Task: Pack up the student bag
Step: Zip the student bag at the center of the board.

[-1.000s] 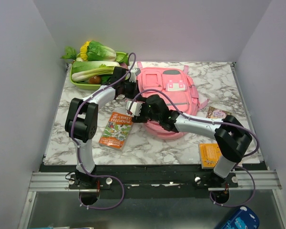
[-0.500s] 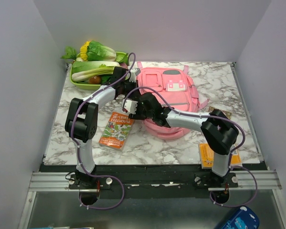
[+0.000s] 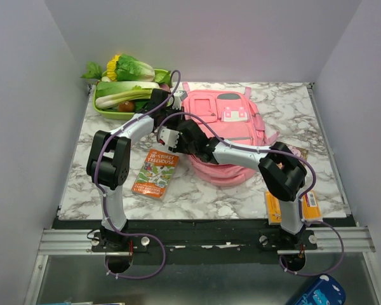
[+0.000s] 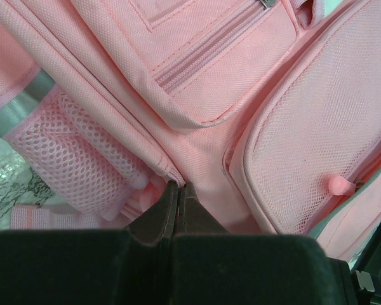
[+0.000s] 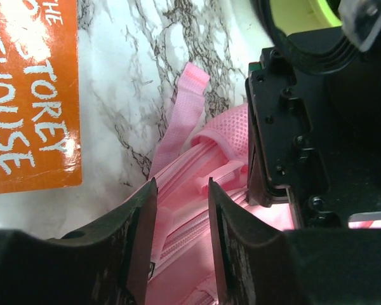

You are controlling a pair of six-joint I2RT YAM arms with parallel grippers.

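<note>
I am watching the large soft pink fabric backpack [image 3: 225,121] lying flat at the back middle of the white marbled table [image 3: 305,114], both arms reaching its left side. The left gripper [image 4: 178,190] is clenched, tips meeting at a seam; I cannot tell whether cloth is pinched. The right gripper [image 5: 181,185] is standing part-way apart, straddling a pink fabric ridge near the orange paperback book [image 5: 32,95].

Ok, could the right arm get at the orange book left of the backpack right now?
Probably yes. The right gripper sits at the backpack's left edge, jaws straddling pink fabric, and the book lies right beside it on bare table with nothing between.
</note>
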